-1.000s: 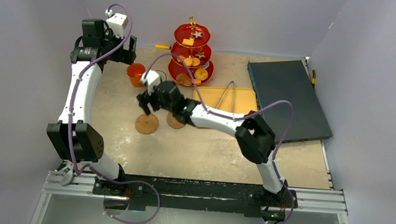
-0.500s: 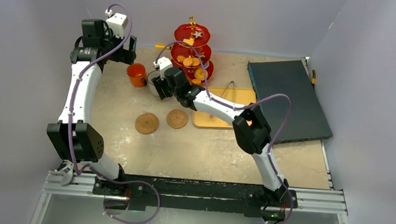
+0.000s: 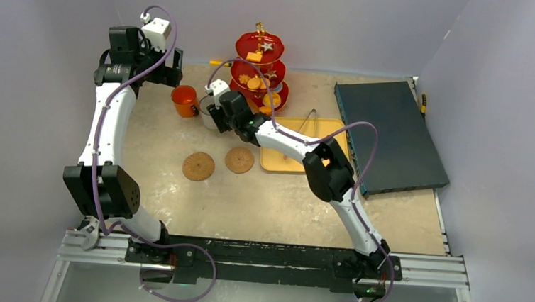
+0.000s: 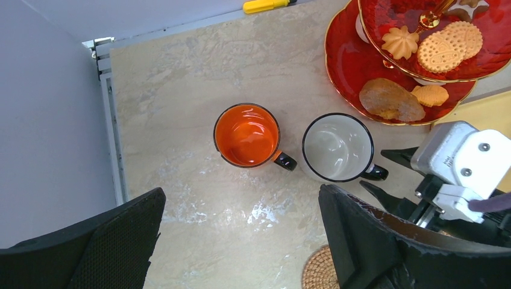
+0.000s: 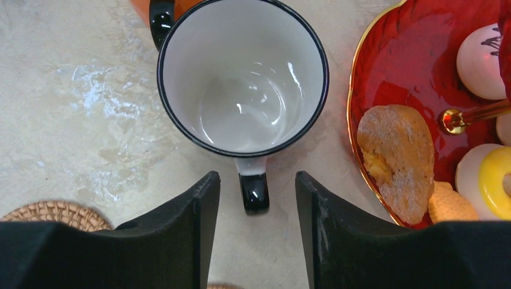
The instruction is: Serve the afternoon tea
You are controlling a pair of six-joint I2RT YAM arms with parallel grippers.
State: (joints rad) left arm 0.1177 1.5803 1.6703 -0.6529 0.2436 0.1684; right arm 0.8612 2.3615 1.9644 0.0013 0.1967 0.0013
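While the right gripper sits low at the white mug, its fingers stand apart on either side of the handle. A gap shows on each side, and nothing is pinched. This mug stands upright on the table near the far edge, just left of the stand. The orange mug is just beside it, on its left. The left gripper hangs above both mugs towards the far-left corner, its jaws spread wide and empty. Biscuits lie on the stand's tiers. Two coasters lie side by side nearer the table's middle, apart from the mugs.
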